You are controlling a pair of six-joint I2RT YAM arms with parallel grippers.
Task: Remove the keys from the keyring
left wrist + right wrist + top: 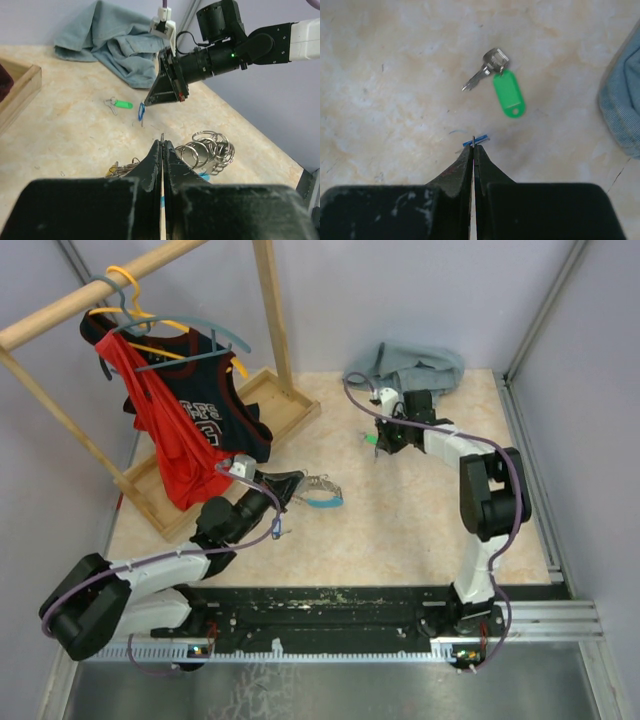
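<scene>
1. One coiled silvery metal keyring [207, 149] is lying on the beige table [60, 130], just beside the clenched left gripper [162, 142].
2. The right gripper [473, 142] is pinching a thin blue plastic tag [482, 138] near a freed silvery green-tagged key [502, 82].
3. That edge-on pinch is looking slight, so the tag is risking slipping out.

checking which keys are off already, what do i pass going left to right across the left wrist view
wooden rack base → green-tagged key → blue tag → bunch of keyrings
</scene>
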